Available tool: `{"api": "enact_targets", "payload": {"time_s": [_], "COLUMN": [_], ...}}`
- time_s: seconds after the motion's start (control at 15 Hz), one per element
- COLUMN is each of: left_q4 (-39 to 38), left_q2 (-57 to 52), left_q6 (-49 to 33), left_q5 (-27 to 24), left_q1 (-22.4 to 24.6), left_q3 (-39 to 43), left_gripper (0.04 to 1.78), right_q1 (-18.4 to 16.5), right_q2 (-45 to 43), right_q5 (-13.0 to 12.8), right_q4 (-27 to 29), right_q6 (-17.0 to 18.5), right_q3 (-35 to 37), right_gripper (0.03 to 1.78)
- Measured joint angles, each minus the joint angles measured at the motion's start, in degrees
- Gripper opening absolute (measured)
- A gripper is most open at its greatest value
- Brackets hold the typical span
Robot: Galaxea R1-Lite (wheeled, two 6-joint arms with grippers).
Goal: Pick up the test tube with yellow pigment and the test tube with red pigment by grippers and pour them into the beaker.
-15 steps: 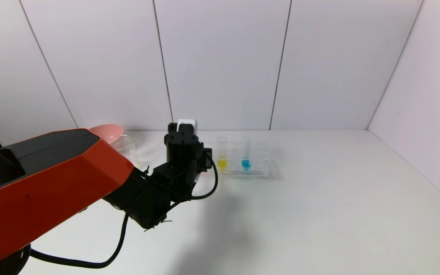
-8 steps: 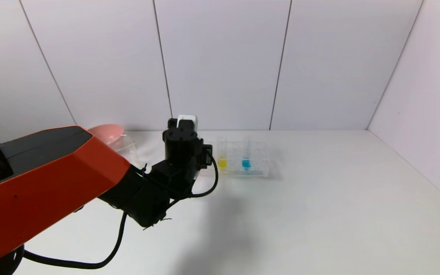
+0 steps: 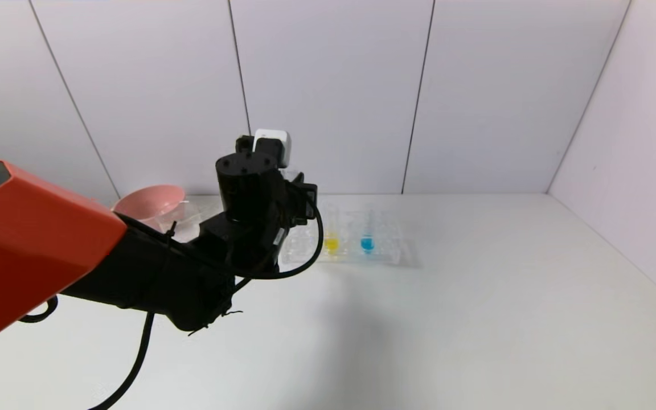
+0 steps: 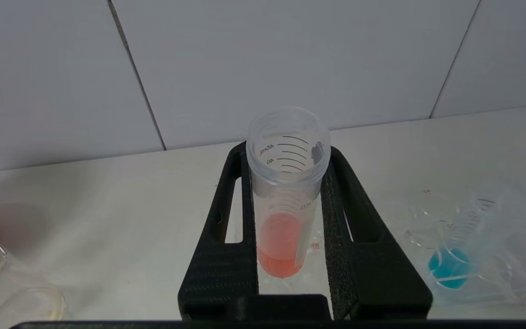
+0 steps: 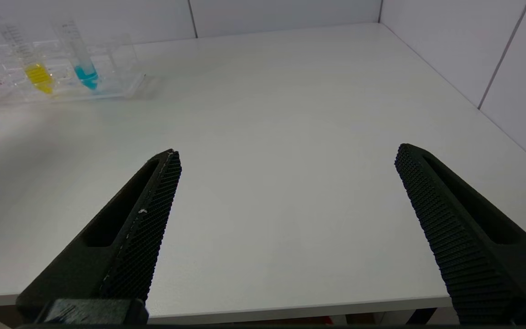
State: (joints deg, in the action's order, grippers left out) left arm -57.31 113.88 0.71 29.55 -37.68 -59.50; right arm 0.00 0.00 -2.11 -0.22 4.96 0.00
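My left gripper [image 4: 286,155] is shut on the test tube with red pigment [image 4: 279,242] and holds it upright above the table, just left of the clear rack [image 3: 385,253]. In the head view the left wrist [image 3: 248,182] hides this tube. The test tube with yellow pigment [image 3: 331,242] stands in the rack and also shows in the right wrist view [image 5: 38,75]. The clear beaker [image 3: 191,219] stands at the back left, to the left of my left gripper. My right gripper [image 5: 286,155] is open and empty over the table's front edge.
A tube with blue liquid [image 3: 367,242] stands in the rack beside the yellow one. A pink bowl [image 3: 151,202] sits behind the beaker by the back wall. White walls close off the back and the right side of the table [image 3: 476,319].
My left gripper has risen and shifted a little left, lifting the red tube out of the rack. The yellow and blue tubes have not moved.
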Motion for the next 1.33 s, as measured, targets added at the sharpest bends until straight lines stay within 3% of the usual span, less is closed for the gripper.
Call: {"api": "enact_targets", "payload": {"time_s": [0.27, 0.47, 0.67, 1.07, 1.2, 1.33], "left_q4": [0.7, 4.3, 11.0, 28.8, 35.6, 42.0], "left_q2": [-2.9, -7.9, -15.7, -30.0, -31.8, -31.3], "left_q6": [0.0, 0.1, 0.7, 8.2, 13.6, 17.8], "left_q5": [-1.3, -7.2, -18.2, -45.6, -53.2, -57.1], "left_q1": [0.0, 3.3, 14.2, 38.9, 44.9, 48.0], "left_q3": [2.5, 7.4, 12.4, 15.9, 14.7, 11.8], "left_gripper": [0.43, 0.43, 0.43, 0.43, 0.43, 0.43], "right_q1": [0.0, 0.0, 0.0, 0.0, 0.0, 0.0], "right_q2": [0.0, 0.0, 0.0, 0.0, 0.0, 0.0], "right_q5": [0.0, 0.0, 0.0, 0.0, 0.0, 0.0], "right_q4": [0.0, 0.0, 0.0, 0.0, 0.0, 0.0], "right_q6": [0.0, 0.0, 0.0, 0.0, 0.0, 0.0], "right_q3": [0.0, 0.0, 0.0, 0.0, 0.0, 0.0], "right_gripper": [1.71, 1.71, 1.71, 1.71, 1.71, 1.71]}}
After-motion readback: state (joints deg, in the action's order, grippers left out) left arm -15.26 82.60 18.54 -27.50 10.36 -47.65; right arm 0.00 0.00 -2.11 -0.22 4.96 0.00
